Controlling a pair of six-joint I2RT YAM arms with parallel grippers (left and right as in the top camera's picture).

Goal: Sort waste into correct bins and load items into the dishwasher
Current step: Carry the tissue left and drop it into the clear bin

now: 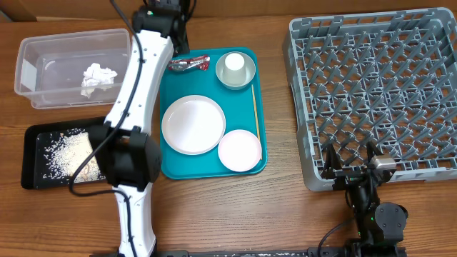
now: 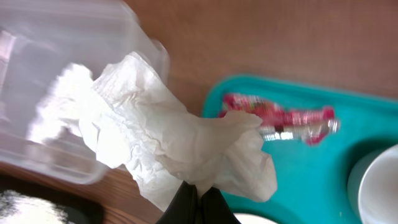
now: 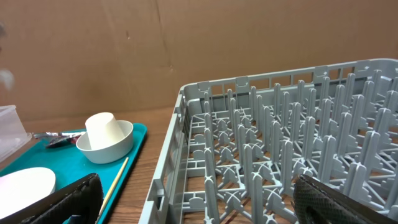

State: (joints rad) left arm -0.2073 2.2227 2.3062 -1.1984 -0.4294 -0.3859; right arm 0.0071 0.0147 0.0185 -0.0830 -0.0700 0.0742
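My left gripper [image 2: 198,198] is shut on a crumpled white napkin [image 2: 168,140], held in the air over the gap between the clear plastic bin [image 2: 37,93] and the teal tray [image 2: 323,162]. A red wrapper [image 2: 280,121] lies at the tray's back edge, also in the overhead view [image 1: 189,64]. The tray [image 1: 171,168] carries a large white plate [image 1: 193,124], a small plate [image 1: 239,150], a cup inside a bowl [image 1: 235,69] and a chopstick [image 1: 255,111]. My right gripper [image 1: 351,165] is open and empty at the front edge of the grey dishwasher rack [image 1: 378,93].
The clear bin [image 1: 43,50] at the back left holds another crumpled napkin [image 1: 96,77]. A black tray [image 1: 36,153] with scattered rice sits in front of it. My left arm [image 1: 139,86] crosses between the bins and the teal tray.
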